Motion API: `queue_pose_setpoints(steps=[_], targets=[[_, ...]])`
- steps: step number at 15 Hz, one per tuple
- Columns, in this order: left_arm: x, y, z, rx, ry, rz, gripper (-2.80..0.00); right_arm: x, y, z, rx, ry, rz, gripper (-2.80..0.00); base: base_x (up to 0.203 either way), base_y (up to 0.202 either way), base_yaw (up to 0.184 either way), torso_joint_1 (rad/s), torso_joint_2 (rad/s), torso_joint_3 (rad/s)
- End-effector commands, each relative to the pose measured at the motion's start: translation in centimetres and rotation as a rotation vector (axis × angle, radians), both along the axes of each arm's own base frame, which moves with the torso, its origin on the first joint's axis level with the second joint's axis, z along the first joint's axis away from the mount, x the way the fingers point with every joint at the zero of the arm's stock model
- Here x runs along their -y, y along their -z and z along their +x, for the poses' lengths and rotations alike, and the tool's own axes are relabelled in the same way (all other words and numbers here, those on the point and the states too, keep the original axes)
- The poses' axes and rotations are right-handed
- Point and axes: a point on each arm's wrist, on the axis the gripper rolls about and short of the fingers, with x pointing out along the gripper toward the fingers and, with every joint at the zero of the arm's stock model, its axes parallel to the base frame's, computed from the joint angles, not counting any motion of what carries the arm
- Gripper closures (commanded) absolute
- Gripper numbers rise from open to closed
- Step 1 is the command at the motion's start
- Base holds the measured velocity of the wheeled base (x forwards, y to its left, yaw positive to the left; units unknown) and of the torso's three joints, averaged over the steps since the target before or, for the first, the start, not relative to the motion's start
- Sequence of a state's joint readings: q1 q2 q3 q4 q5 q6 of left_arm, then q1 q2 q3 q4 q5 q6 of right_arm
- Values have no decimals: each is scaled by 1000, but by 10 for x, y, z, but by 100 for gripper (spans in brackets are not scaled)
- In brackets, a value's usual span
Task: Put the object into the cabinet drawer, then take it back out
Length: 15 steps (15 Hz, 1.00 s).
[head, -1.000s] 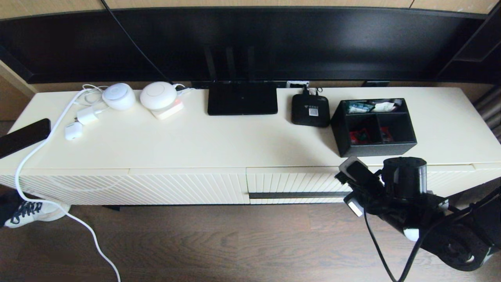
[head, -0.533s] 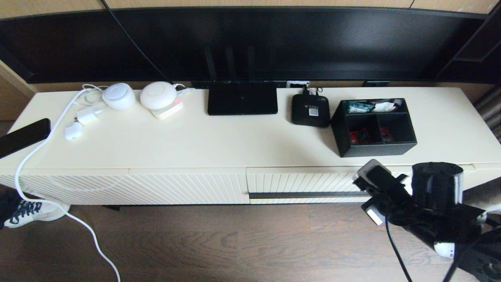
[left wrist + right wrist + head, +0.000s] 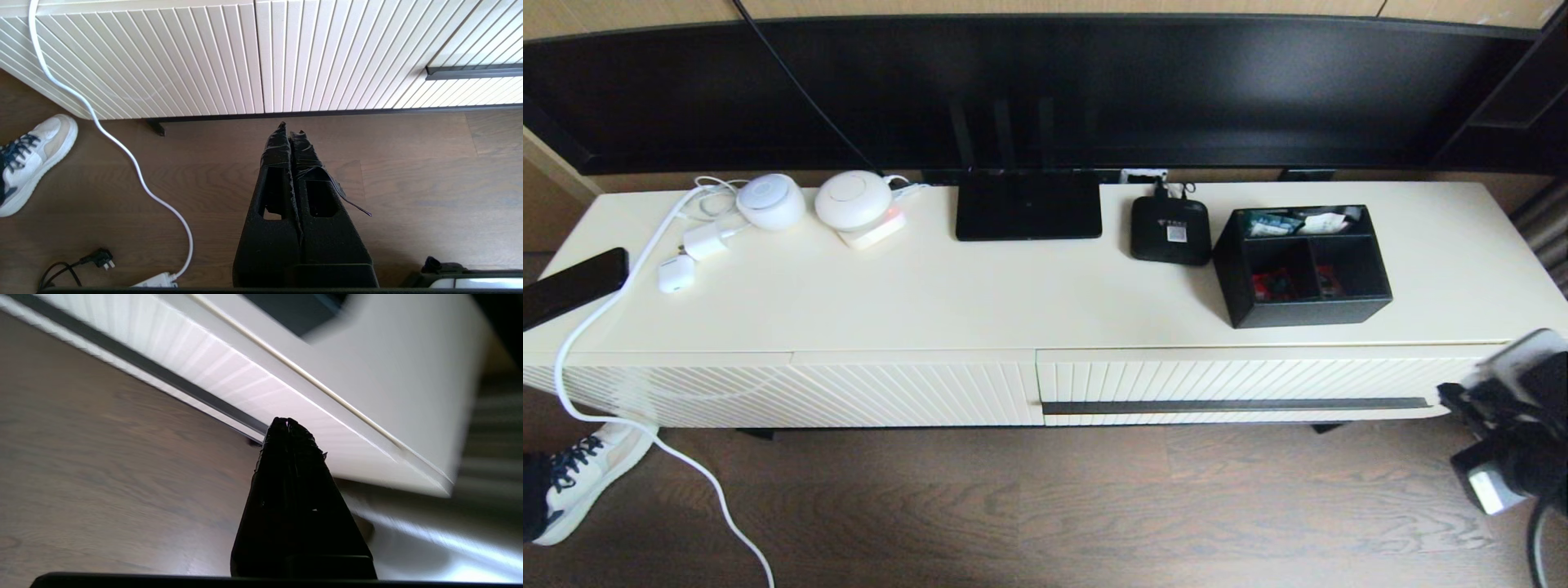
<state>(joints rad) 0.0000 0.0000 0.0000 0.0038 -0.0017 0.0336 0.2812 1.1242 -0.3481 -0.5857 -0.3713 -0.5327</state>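
Overhead, cream cabinet top (image 3: 1013, 302), closed drawer (image 3: 1241, 380), wood floor (image 3: 1013, 506)

A long cream cabinet (image 3: 931, 302) with ribbed fronts stands on a dark wood floor (image 3: 1013, 506). Behind it runs a wide black panel (image 3: 1045, 90) against a tan wall (image 3: 547, 196). Soft light falls across the cabinet top.

I am counting one organizer box (image 3: 1303, 265), one router (image 3: 1028, 205), one set-top box (image 3: 1170, 229), two round white devices (image 3: 770, 201), two chargers (image 3: 704, 242) and one drawer (image 3: 1241, 384).
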Motion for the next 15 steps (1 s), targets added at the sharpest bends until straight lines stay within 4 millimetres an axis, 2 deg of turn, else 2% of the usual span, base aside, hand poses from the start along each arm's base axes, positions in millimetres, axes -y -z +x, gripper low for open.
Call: queue_pose_setpoints(steps=[1, 3, 5, 8, 11, 12, 15], targets=[[0, 0, 0, -1, 0, 0, 0, 25, -19, -62, 151, 81, 64, 0, 0, 0, 0, 0, 0, 0], [0, 0, 0, 1, 0, 0, 0, 35, -11, -102, 173, 148, 134, 0, 0, 0, 0, 0, 0, 0], [0, 0, 0, 0, 0, 0, 0, 41, 5, -137, 166, 208, 209, 0, 0, 0, 0, 0, 0, 0], [0, 0, 0, -1, 0, 0, 0, 42, 34, -173, 186, 262, 328, 0, 0, 0, 0, 0, 0, 0], [0, 0, 0, 1, 0, 0, 0, 39, 65, -189, 228, 204, 405, 0, 0, 0, 0, 0, 0, 0], [0, 0, 0, -1, 0, 0, 0, 38, 77, -187, 200, 149, 424, 0, 0, 0, 0, 0, 0, 0], [0, 0, 0, -1, 0, 0, 0, 36, 92, -177, 182, 102, 439, 0, 0, 0, 0, 0, 0, 0]])
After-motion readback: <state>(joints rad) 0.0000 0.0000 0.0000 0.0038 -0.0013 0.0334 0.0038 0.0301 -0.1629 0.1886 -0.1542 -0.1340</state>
